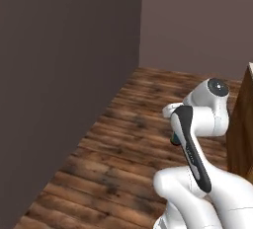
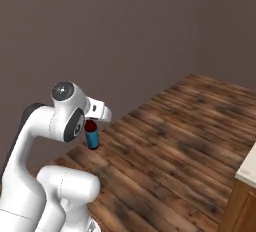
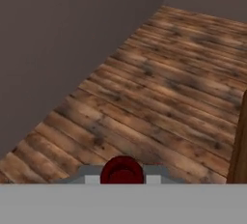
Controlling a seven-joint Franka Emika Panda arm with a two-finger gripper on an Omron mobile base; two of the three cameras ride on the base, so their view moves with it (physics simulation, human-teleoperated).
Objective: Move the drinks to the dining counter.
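Gripper [image 2: 91, 122] clamped shut on short dark-red bottle [image 2: 92, 135] with blue label, carried above wooden plank floor [image 2: 175, 146]. Plain mauve walls [image 1: 64, 75] meet at corner. Wooden cabinet side [image 1: 240, 134] at right.

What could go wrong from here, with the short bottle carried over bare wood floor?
1. The gripper holds the short dark-red bottle only at its top, hanging over the wood floor; a slip would likely drop it.
2. A cabinet corner stands close beside the arm; a wide swing might clip it.
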